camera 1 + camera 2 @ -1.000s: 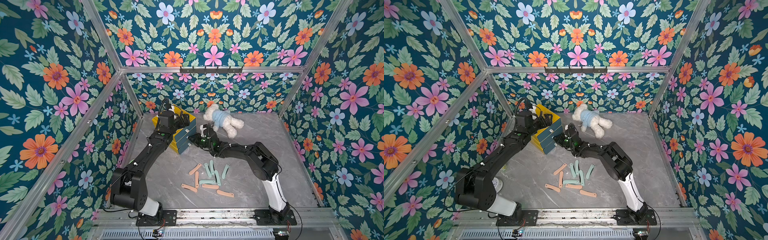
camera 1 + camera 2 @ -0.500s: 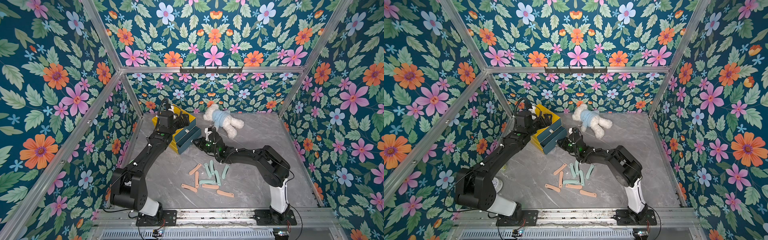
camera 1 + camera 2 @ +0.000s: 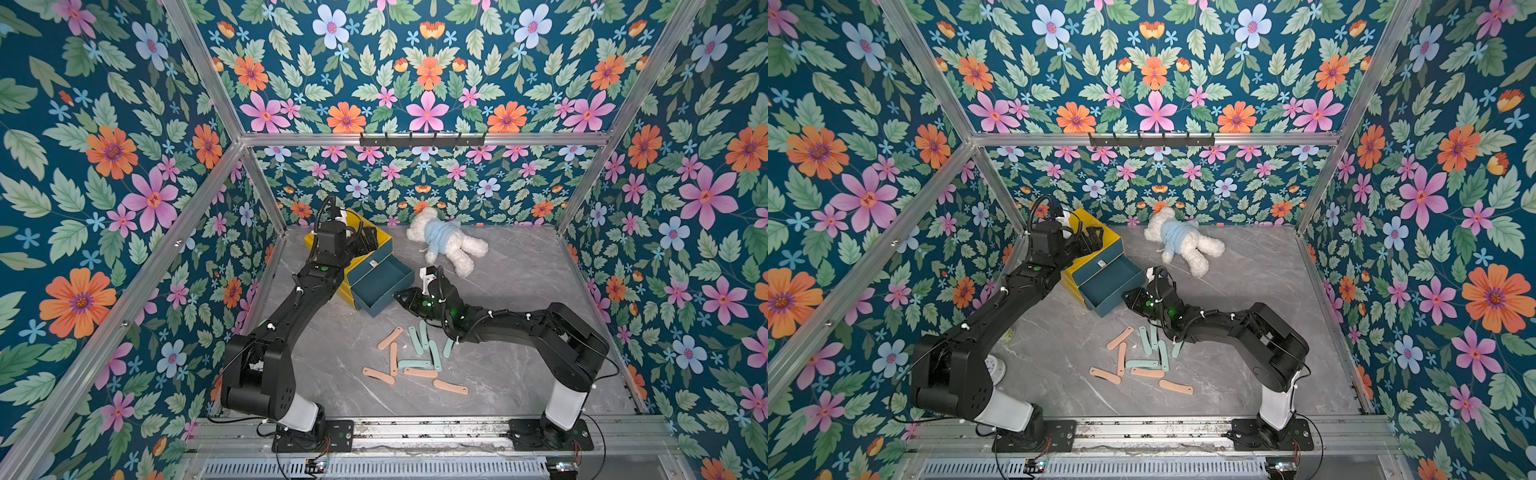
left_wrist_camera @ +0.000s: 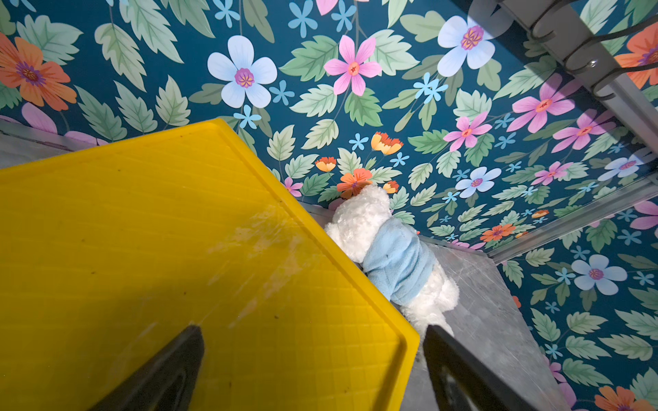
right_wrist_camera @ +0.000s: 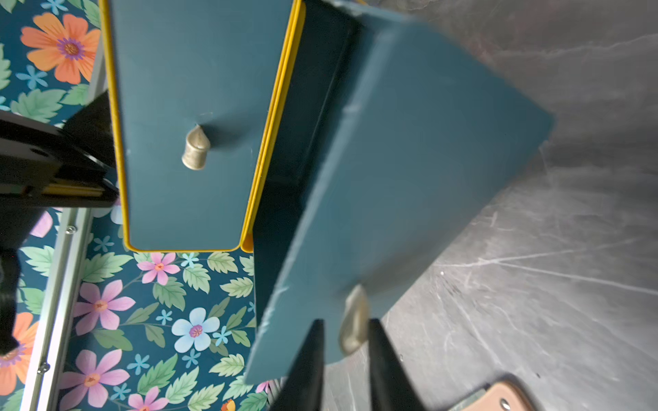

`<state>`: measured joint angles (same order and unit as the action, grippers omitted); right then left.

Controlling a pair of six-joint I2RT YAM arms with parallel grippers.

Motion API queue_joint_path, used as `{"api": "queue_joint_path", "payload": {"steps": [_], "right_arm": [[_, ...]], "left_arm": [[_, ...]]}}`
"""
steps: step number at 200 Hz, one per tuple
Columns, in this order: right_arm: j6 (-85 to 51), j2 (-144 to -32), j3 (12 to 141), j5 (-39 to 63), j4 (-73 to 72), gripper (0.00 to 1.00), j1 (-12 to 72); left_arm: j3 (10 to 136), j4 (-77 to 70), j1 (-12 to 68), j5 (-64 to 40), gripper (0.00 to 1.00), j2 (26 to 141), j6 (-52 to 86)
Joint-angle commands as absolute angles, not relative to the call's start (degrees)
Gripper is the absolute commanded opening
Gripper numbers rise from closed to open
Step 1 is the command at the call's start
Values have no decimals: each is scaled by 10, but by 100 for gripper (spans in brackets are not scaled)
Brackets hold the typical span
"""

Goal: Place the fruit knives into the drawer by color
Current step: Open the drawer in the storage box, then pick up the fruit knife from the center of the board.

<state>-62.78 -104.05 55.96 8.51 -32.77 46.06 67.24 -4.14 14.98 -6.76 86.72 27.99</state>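
Note:
Several fruit knives, salmon pink (image 3: 390,337) and pale teal (image 3: 434,355), lie scattered on the grey floor in both top views (image 3: 1144,362). The teal drawer (image 3: 380,286) (image 3: 1108,282) stands pulled out of the yellow cabinet (image 3: 382,240) (image 4: 178,249) and looks empty. My right gripper (image 3: 401,297) (image 5: 346,322) is at the drawer's front. Its fingers stand slightly apart around the metal knob (image 5: 352,325), with a gap on one side. My left gripper (image 3: 365,241) (image 4: 313,329) hangs wide open over a corner of the cabinet's top, holding nothing.
The cabinet's upper drawer (image 5: 185,106) is closed. A white teddy bear in a blue top (image 3: 444,245) (image 4: 395,263) lies behind the drawer near the back wall. One teal knife (image 5: 509,395) lies close under the right wrist. Flowered walls enclose the floor.
The right gripper has drawn the lower drawer out toward the front right by its knob, and its jaws have loosened from the knob. The left arm has stayed on the cabinet.

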Motion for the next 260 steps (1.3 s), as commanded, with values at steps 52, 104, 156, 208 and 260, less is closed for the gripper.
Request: {"api": "queue_joint_path", "payload": {"steps": [52, 104, 156, 208, 260], "right_arm": [[-575, -945, 540, 88, -230, 52, 463], [-483, -802, 515, 58, 18, 59, 463], [-499, -718, 441, -9, 199, 61, 453], [-476, -815, 474, 21, 261, 61, 415], [-453, -933, 557, 14, 315, 61, 414]], "left_arm": [[681, 35, 145, -94, 99, 833, 302], [653, 15, 146, -128, 99, 717, 329], [463, -28, 172, -140, 99, 543, 375], [298, -23, 177, -138, 99, 409, 406], [227, -44, 176, -139, 99, 370, 430]]}}
